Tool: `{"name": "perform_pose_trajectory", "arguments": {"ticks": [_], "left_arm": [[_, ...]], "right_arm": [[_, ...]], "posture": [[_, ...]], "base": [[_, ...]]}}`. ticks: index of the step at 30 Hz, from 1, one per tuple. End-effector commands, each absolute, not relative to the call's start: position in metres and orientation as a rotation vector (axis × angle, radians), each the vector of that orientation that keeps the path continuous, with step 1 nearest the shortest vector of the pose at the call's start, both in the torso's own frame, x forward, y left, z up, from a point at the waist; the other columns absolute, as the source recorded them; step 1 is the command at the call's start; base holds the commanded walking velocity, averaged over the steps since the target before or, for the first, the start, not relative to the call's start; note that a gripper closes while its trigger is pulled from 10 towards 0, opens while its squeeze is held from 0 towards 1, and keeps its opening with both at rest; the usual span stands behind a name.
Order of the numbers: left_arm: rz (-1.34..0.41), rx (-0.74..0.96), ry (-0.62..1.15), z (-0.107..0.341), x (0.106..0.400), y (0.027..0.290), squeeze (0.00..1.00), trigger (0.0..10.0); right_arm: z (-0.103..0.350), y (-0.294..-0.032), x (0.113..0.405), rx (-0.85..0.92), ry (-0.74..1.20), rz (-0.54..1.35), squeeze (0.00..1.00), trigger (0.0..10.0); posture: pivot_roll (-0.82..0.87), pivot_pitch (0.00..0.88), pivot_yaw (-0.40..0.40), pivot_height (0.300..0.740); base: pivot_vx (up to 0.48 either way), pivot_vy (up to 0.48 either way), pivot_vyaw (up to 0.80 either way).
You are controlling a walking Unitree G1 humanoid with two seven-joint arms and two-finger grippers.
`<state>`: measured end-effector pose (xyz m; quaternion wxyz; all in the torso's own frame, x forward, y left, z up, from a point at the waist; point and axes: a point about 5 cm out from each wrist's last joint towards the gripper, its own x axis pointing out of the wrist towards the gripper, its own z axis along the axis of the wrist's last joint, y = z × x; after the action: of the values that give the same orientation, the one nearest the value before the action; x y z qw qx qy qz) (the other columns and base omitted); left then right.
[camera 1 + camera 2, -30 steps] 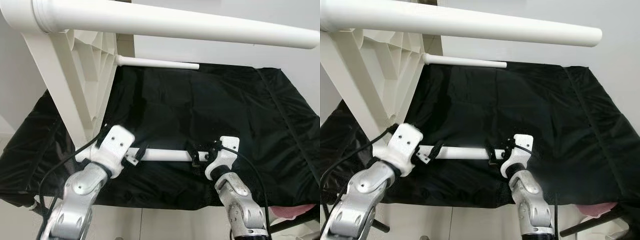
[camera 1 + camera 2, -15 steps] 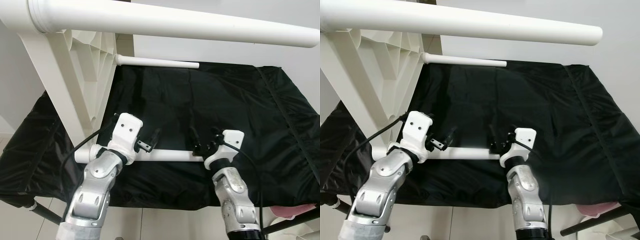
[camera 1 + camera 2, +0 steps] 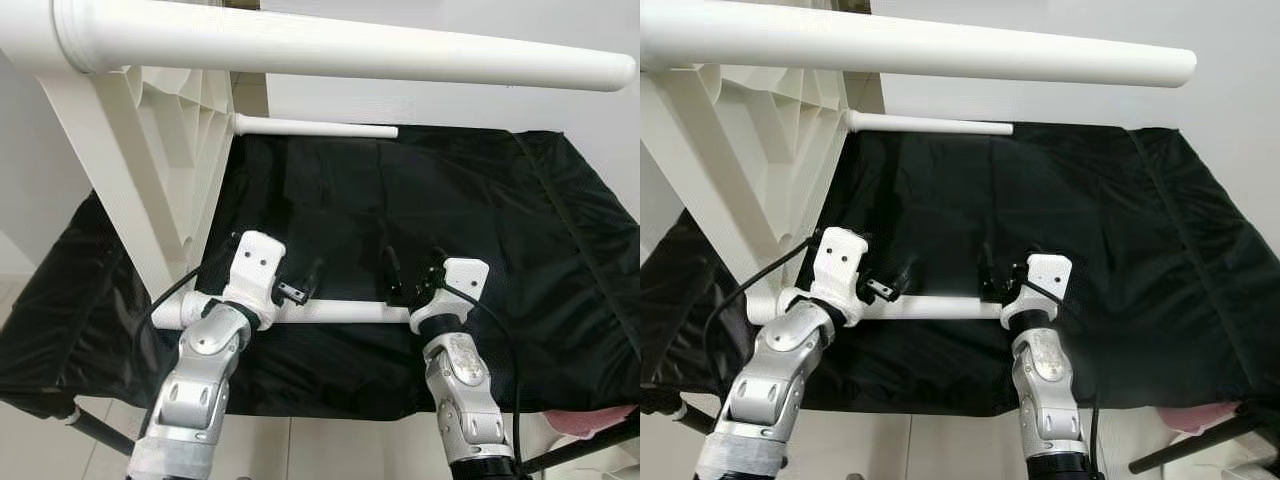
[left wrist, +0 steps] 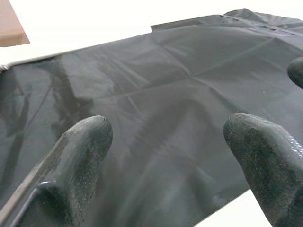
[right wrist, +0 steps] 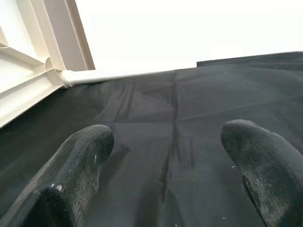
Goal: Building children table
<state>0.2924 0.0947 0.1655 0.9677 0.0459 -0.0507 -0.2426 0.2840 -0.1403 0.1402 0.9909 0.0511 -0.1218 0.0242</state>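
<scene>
Now white leg [image 3: 340,313] apparently beneath both pincers: left pincer [image 3: 300,285], right pincer [image 3: 398,277], spread, empty.

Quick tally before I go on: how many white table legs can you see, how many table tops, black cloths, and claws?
White legs: 3, near top, far, low by the claws
White ribbed table top on edge: 1
Black cloth: 1
Claws: 2, left claw, right claw
Total: 7
</scene>
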Motion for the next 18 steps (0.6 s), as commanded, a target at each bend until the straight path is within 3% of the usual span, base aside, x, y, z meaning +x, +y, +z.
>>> {"name": "perform_pose_trajectory", "arguments": {"ticks": [1,9,18], "left_arm": [[-0.289,0.078,-0.125,0.167,0.299,0.105,0.0,10.0],[-0.288,0.127,-0.192,0.172,0.311,0.112,0.0,10.0],[-0.358,0.11,-0.257,0.173,0.32,0.105,0.0,10.0]], "right_arm": [[0.137,-0.138,0.285,0.088,-0.239,0.046,0.0,10.0],[0.141,-0.13,0.297,0.014,-0.276,0.056,0.0,10.0],[0.141,-0.139,0.305,0.018,-0.282,0.01,0.0,10.0]], "posture": [[-0.04,0.028,0.085,0.74],[-0.05,0.009,0.121,0.74],[-0.06,0.013,0.095,0.74]], "base": [[0.0,0.0,0.0],[0.0,0.0,0.0],[0.0,0.0,0.0]]}}
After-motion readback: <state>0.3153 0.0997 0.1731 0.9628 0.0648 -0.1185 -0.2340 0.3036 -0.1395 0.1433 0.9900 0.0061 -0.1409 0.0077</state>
